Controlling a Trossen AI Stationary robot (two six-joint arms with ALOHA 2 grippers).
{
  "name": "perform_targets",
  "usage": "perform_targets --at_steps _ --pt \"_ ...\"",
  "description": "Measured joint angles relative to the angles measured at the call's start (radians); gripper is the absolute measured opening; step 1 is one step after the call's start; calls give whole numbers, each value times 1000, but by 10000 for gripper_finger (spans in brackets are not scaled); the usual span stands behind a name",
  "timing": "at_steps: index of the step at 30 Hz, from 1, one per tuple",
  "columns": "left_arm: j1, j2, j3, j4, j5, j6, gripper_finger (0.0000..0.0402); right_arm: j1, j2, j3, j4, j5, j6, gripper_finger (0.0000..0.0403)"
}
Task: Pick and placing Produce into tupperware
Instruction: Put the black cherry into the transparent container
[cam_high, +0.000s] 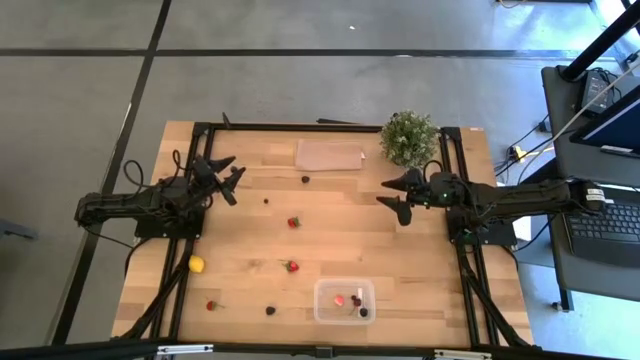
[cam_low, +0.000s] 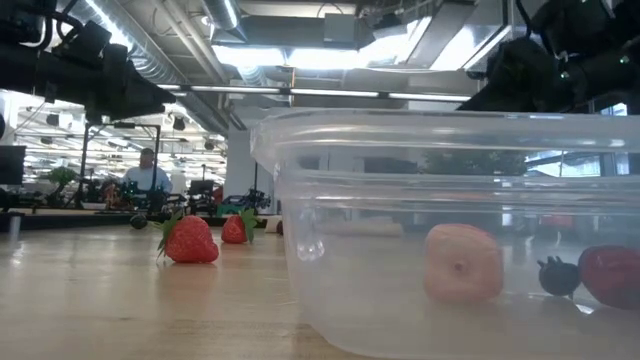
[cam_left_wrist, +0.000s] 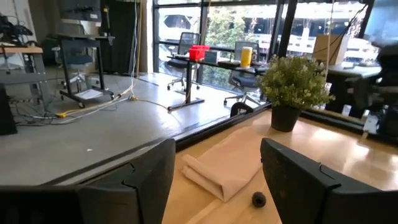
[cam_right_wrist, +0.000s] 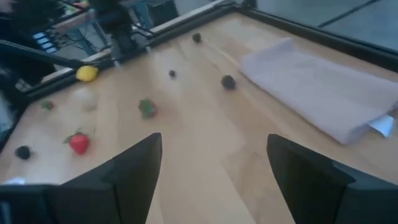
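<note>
Tupperware (cam_high: 344, 301) holds four fruit pieces; left gripper (cam_high: 228, 177) and right gripper (cam_high: 397, 195), both released and empty, hover well beyond it.

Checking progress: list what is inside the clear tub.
The tub holds a pale pink piece, two dark berries and a dark red fruit. Its far corners blur behind the plastic.
</note>
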Motion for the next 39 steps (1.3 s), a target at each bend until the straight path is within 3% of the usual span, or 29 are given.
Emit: perform_targets --at_steps 5,11,14,18,22,25,28,33,39 --pt "0 31 70 24 18 70 229 0 0 14 7 1 -6 291" --pt "0 251 303 -129 2 175 229 -1 0 39 12 61 -58 291" --pt "8 408 460 -329 -37 98 229 -1 0 43 11 71 -60 291" --pt "79 627 683 -702 -37 -140 229 -1 0 44 12 71 -53 291" --pt "196 833 870 -996 115 -284 229 -1 0 44 14 72 -53 291" --pt "287 960 965 -1104 193 -309 229 -1 0 45 22 72 -50 291" --pt "370 1061 1008 -1124 206 -250 229 -1 0 45 33 71 -49 291" --pt "495 1194 1025 -1103 317 -187 229 -1 0 46 34 69 7 291" --pt "557 1332 1026 -1111 321 -187 229 -1 0 46 34 69 23 291"
